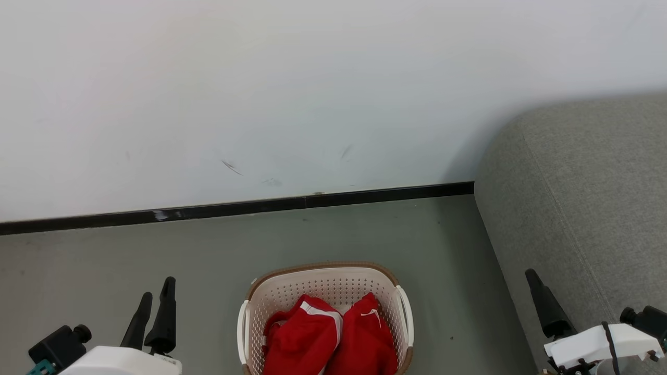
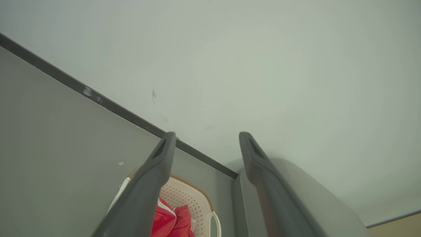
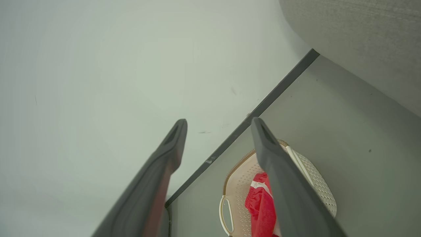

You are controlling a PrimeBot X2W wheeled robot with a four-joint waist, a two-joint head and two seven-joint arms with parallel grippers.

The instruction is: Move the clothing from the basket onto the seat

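Observation:
The cream basket [image 1: 318, 267] stands on the floor at the bottom middle of the head view. Two bright red pieces of clothing [image 1: 305, 338] [image 1: 367, 341] with white trim lie bunched side by side inside it. The grey seat [image 1: 589, 198] rises just right of the basket, with a strip of floor between them. My left gripper [image 1: 158, 289] hangs open and empty left of the basket. My right gripper [image 3: 217, 122] is open and empty too, and one of its fingers [image 1: 544, 304] shows in front of the seat's edge. The wrist views look past the fingers at the basket [image 2: 197, 197] [image 3: 240, 184].
A white wall with a black skirting strip [image 1: 312, 200] runs behind the basket. Grey floor [image 1: 156, 250] stretches to the left of the basket and behind it. The seat's rounded corner meets the wall at the right.

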